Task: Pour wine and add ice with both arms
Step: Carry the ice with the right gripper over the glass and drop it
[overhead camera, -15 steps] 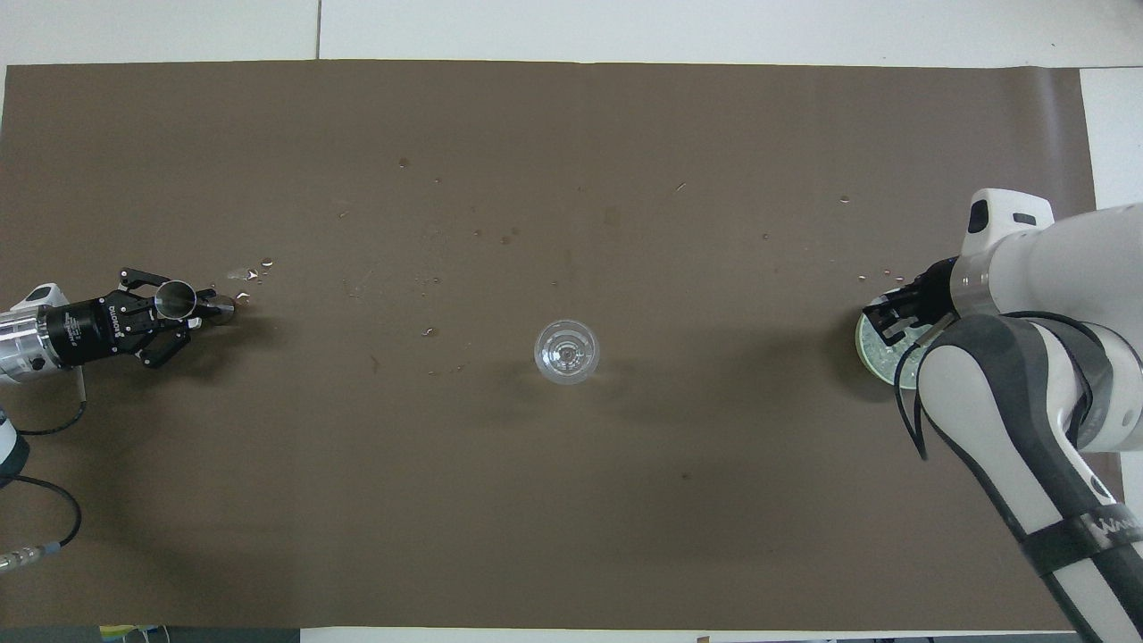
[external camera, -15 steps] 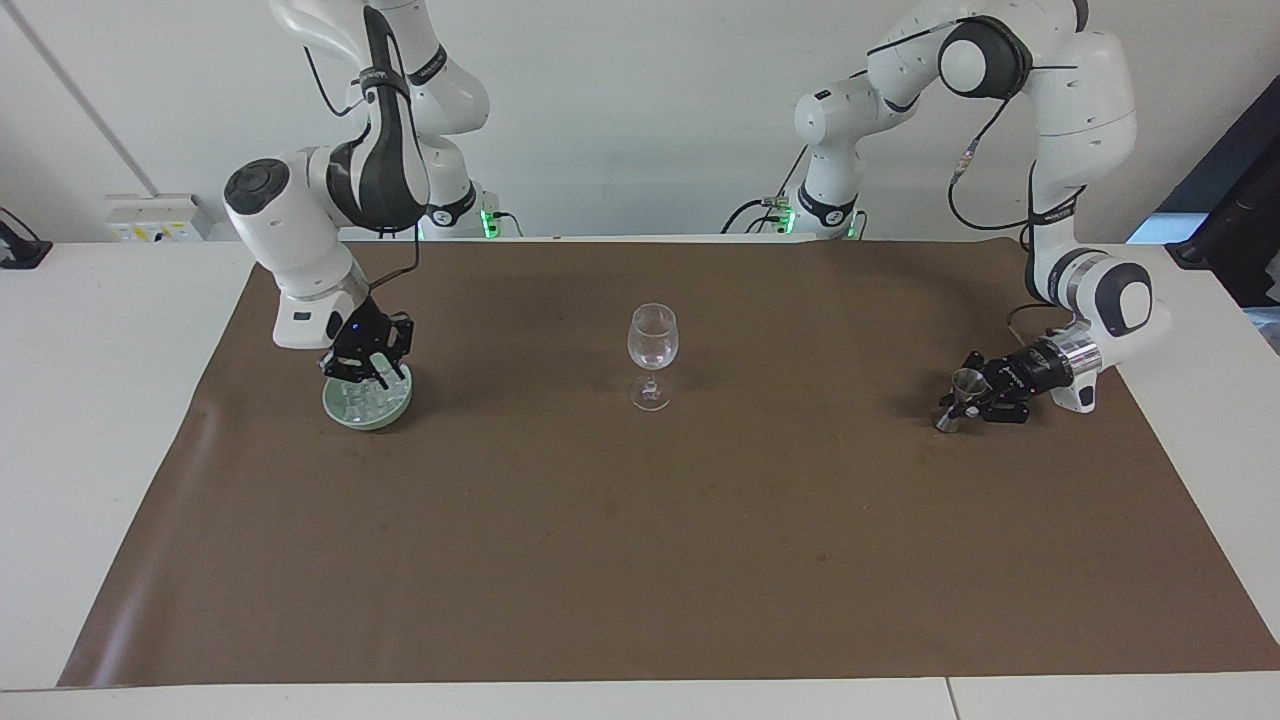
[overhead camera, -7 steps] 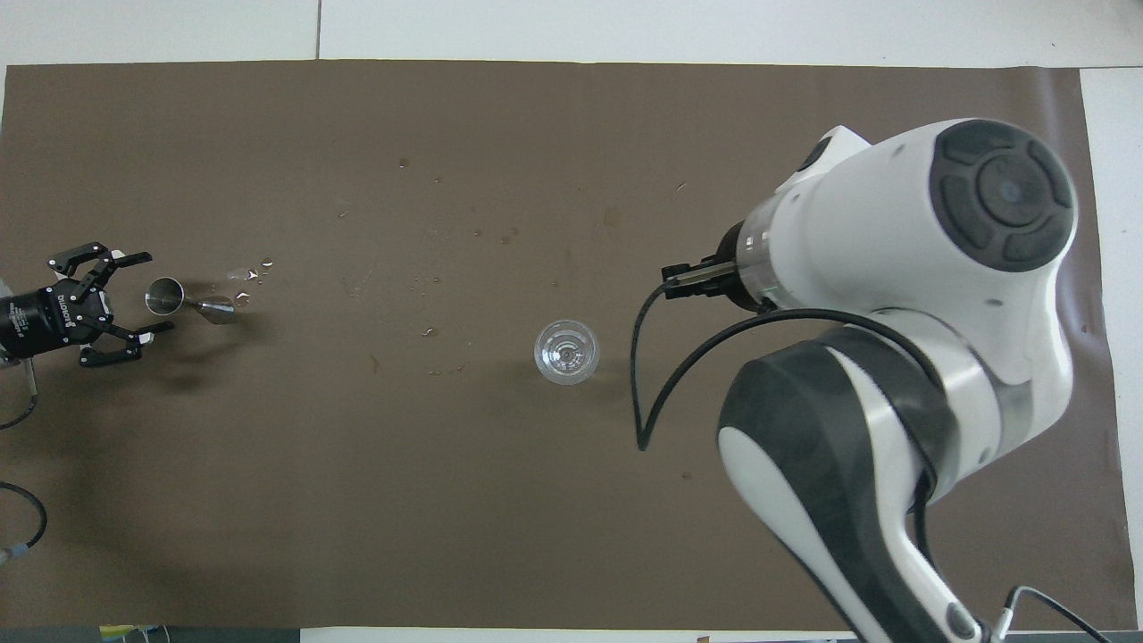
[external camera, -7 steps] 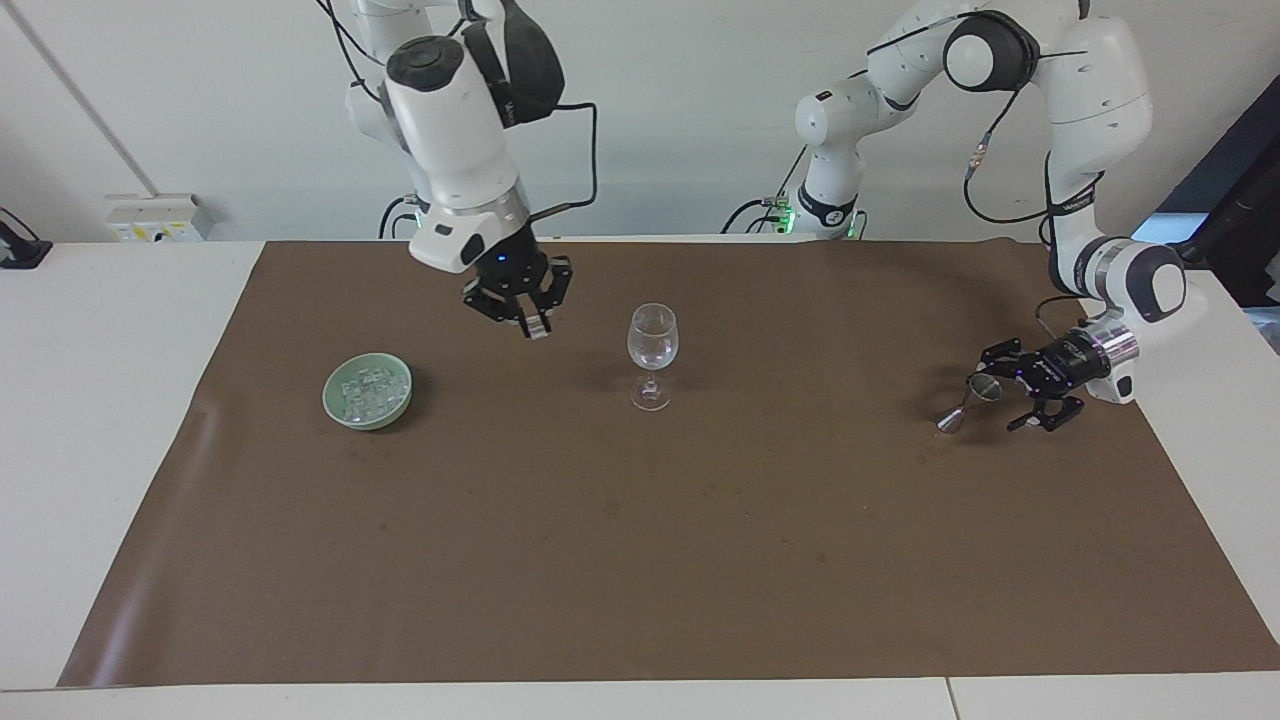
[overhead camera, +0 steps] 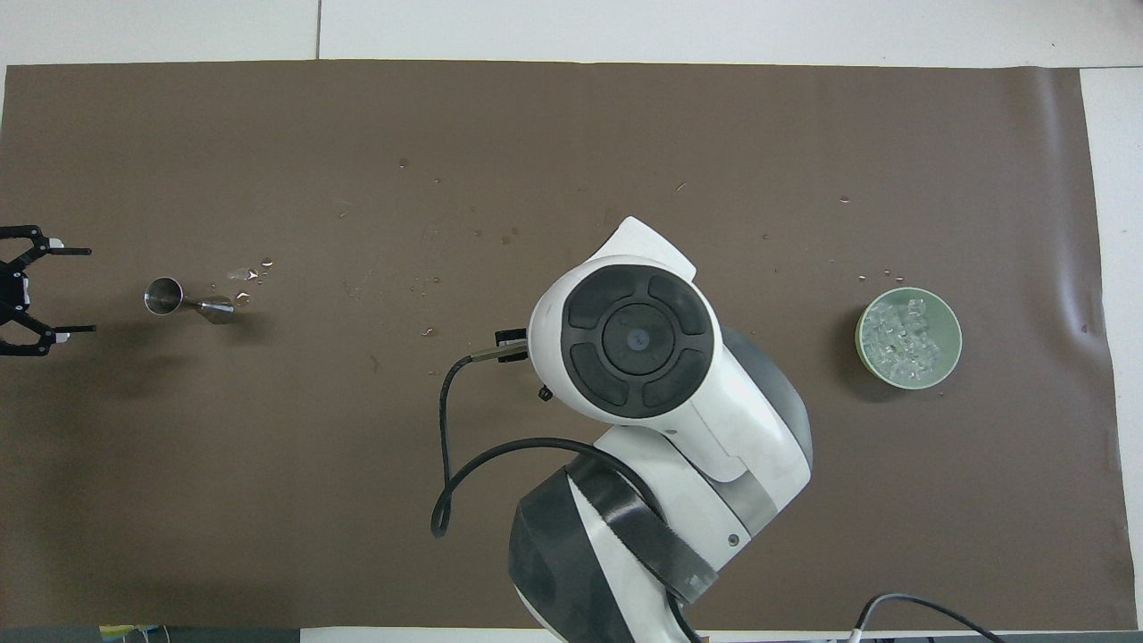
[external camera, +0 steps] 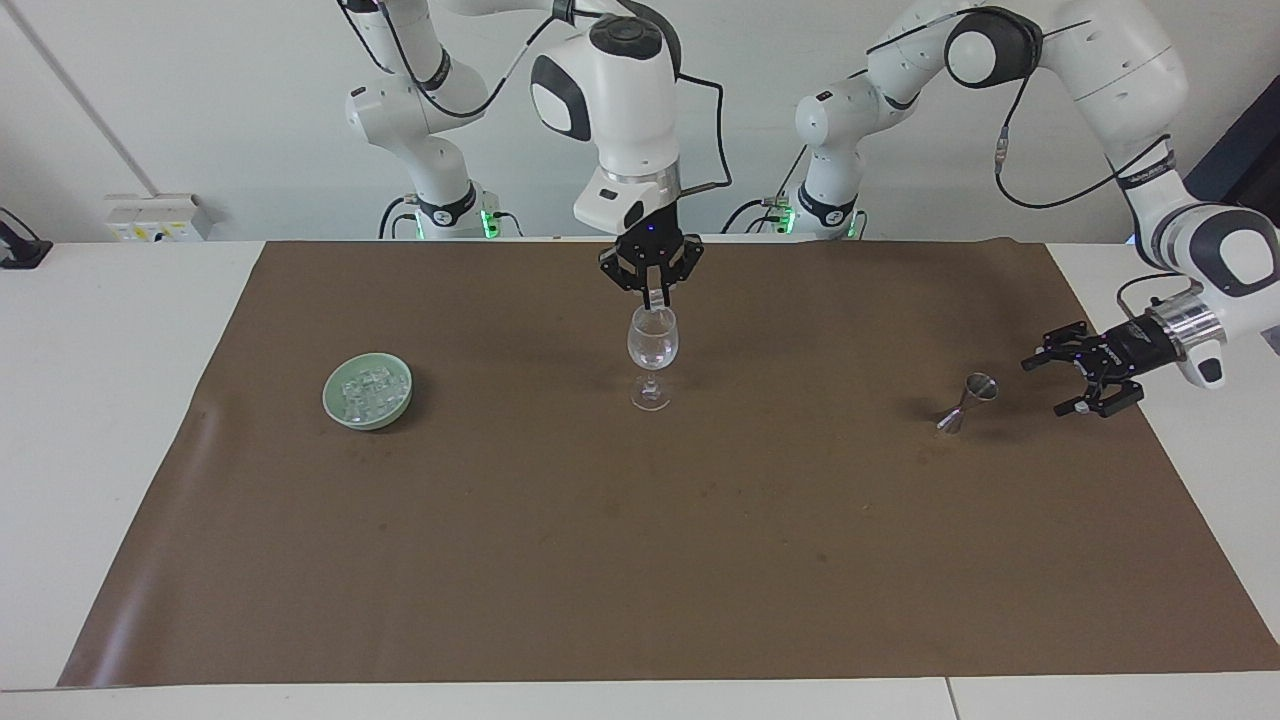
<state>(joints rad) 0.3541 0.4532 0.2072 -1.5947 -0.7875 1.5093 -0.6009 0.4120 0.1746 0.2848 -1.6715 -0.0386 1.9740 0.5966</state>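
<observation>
A clear stemmed wine glass (external camera: pixel 652 345) stands mid-mat. My right gripper (external camera: pixel 655 298) hangs just over its rim, shut on a small clear ice cube. In the overhead view the right arm (overhead camera: pixel 638 339) hides both the glass and the gripper. The remaining ice (external camera: pixel 368 388) lies heaped in the pale green bowl (external camera: pixel 370 420), toward the right arm's end; the ice (overhead camera: pixel 902 335) and bowl (overhead camera: pixel 863 339) also show in the overhead view. A small metal jigger (external camera: pixel 968 400) (overhead camera: pixel 179 302) stands toward the left arm's end. My left gripper (external camera: pixel 1045 388) (overhead camera: pixel 85 291) is open, empty and apart from the jigger.
A brown mat (external camera: pixel 640 560) covers most of the white table. Small droplets (overhead camera: pixel 250 272) lie on the mat beside the jigger, and a few more specks are scattered farther from the robots than the glass.
My right gripper has risen out of the bowl with an ice cube and swung over the wine glass. My left gripper has let go of the jigger, opened and drawn back from it.
</observation>
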